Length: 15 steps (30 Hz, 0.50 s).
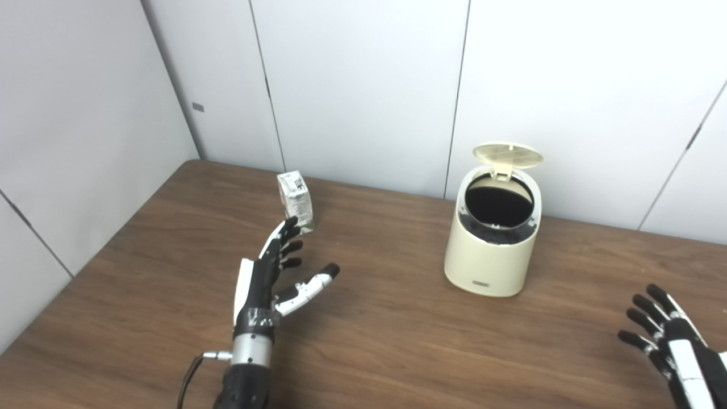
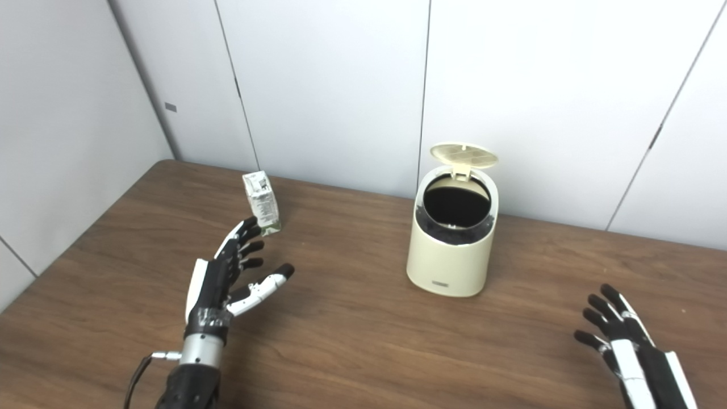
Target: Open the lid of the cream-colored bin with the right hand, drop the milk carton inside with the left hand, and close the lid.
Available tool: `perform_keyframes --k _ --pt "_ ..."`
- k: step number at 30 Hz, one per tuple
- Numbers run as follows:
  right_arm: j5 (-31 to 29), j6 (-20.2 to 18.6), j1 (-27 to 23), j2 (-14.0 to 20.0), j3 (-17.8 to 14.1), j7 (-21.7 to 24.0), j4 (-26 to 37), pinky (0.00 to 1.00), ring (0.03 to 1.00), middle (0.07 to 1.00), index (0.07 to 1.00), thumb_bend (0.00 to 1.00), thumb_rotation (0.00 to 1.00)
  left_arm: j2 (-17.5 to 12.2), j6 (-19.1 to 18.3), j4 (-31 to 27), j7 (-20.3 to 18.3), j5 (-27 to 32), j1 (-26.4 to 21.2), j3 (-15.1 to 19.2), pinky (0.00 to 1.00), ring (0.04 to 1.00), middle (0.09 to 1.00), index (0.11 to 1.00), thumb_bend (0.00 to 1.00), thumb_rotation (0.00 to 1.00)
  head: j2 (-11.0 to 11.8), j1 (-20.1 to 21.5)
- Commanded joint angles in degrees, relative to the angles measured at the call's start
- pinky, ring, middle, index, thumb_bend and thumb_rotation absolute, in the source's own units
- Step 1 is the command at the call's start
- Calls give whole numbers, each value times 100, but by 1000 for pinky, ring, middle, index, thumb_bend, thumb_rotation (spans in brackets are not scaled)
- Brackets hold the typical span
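Fingers [image 1: 291, 228] of the left hand [image 1: 267, 278] are spread apart and hold nothing, the thumb splayed out toward three o'clock; their tips reach up to the foot of the milk carton [image 1: 295, 201], which stands upright on the worktop [image 1: 386, 341] at about twelve o'clock from that hand, whether touching it or just short cannot be told. Nothing lies between the carton and the cream-colored bin [image 1: 491, 250], which sits well apart at the carton's three o'clock, near the white wall panels [image 1: 363, 85]. Its lid [image 1: 507, 154] stands raised at the back, leaving the dark mouth uncovered. The right hand [image 2: 630, 341] rests low at the bin's five o'clock, well clear of it, fingers likewise splayed and empty. A thin cable [image 1: 190, 375] trails from the left wrist
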<state>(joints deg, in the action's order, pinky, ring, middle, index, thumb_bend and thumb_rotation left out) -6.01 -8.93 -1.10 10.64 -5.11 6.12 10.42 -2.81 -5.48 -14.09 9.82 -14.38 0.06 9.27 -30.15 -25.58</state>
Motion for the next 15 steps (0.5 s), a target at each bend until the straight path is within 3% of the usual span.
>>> perform_keyframes --k 1,5,10,15 --pt "-66 87 -123 71 -42 43 216 710 861 875 890 713 811 -161 57 -145 202 -288 -204 90 829 858 901 934 841 277 -7 -3" --pt "-139 102 -146 83 -39 81 189 729 870 878 884 705 780 -258 -163 -50 396 -504 -426 274 900 913 927 931 893 298 -55 17" --pt "-87 -72 -169 86 -16 34 319 717 857 874 888 690 765 -483 -77 238 422 -431 -685 357 764 890 936 948 880 264 -120 54" --pt "-85 -242 -157 43 -8 10 506 707 847 866 881 669 762 -686 -190 619 526 -583 -1012 356 739 879 931 945 882 244 -128 68"
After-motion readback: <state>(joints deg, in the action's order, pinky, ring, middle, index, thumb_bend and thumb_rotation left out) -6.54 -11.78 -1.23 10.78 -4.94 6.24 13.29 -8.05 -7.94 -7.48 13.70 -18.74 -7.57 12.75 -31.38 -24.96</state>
